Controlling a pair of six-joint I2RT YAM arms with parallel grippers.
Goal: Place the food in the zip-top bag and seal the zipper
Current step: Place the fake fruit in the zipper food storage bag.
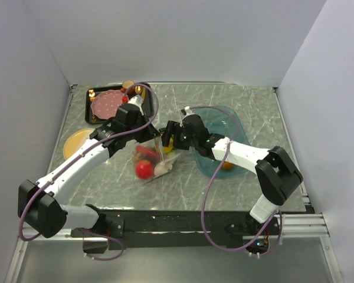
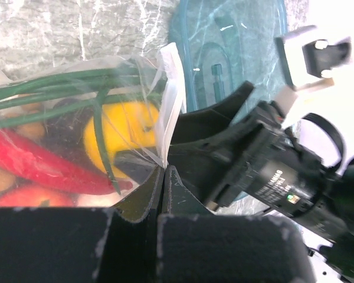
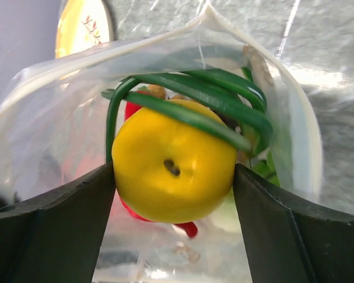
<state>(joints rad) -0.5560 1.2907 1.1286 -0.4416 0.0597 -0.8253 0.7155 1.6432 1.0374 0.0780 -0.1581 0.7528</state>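
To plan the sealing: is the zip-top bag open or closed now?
Open. The right wrist view looks into the zip-top bag through its gaping mouth; the yellow fruit and green leaves are inside.

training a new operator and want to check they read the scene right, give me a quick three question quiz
1. True or false: the left gripper is open.
2. What sits between the right fingers? a) spoon b) yellow fruit c) sponge
3. Is the mouth of the bag sealed or open?

Key: 1 false, it is shut on the zipper. 2 b. 3 open.
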